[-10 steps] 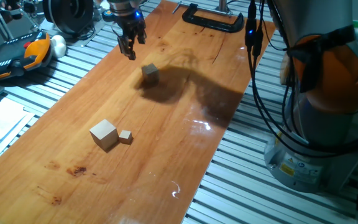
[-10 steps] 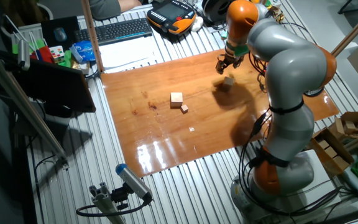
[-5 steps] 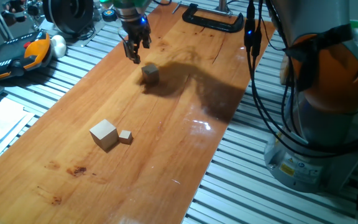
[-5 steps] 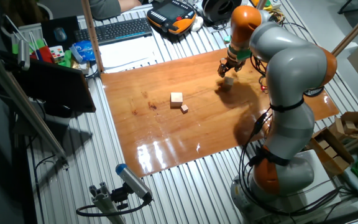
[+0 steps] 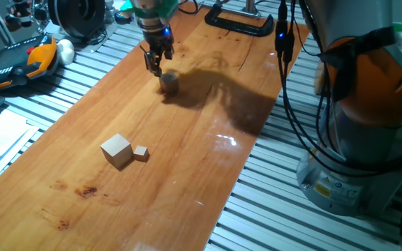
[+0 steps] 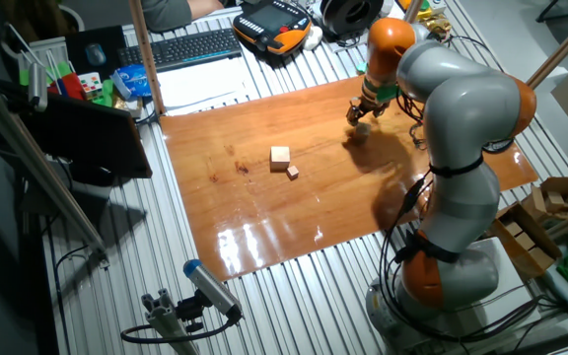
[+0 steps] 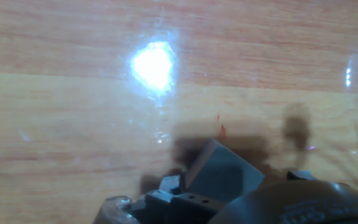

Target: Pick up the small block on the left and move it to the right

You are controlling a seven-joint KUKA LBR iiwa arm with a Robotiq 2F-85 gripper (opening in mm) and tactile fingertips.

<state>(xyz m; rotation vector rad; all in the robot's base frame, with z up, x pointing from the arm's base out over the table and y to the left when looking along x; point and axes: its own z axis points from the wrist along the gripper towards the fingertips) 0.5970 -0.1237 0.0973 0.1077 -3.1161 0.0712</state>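
Observation:
The small block (image 5: 169, 82), a pale wooden cube lying in the arm's shadow, sits on the wooden board toward its far end. My gripper (image 5: 157, 64) hangs low just beside it on its far-left side, fingers apart and holding nothing. In the other fixed view the gripper (image 6: 361, 114) is right over the block (image 6: 361, 128), which is partly hidden. In the hand view the block (image 7: 221, 169) shows grey in shadow at the bottom edge, close against dark parts of the hand.
A bigger pale cube (image 5: 116, 150) and a tiny cube (image 5: 140, 153) touching it lie on the near part of the board. A black clamp (image 5: 239, 23) grips the far edge. An orange teach pendant (image 5: 19, 63) lies off the board at the left.
The gripper has moved down and to the right, closer to the small block. The blocks have not moved.

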